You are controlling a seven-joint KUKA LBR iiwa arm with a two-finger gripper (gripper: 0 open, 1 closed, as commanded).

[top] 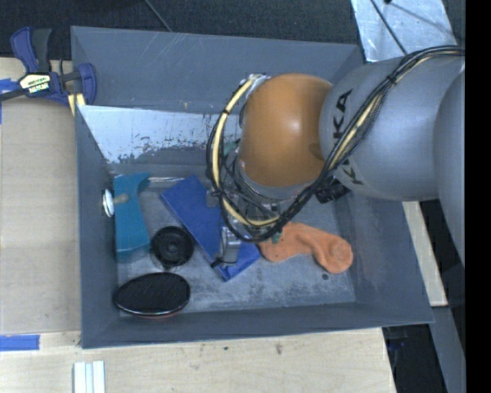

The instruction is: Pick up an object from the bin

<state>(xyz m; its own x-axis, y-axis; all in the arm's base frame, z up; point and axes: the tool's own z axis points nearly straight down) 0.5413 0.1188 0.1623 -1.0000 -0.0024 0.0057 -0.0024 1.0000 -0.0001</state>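
My gripper (227, 250) is low in the middle of the bin, its metal finger tips down on the right end of a flat dark blue piece (198, 215) that lies slanted on the floor. Most of the gripper is hidden under the arm's orange cover. An orange, bent, sock-like thing (311, 246) lies just right of the gripper. A black round knob (171, 246) sits just left of the blue piece.
A teal blue block with a white round end (129, 215) lies along the left side. A black oval case (151, 294) rests at the front left corner. The arm and its cables cover the bin's right half.
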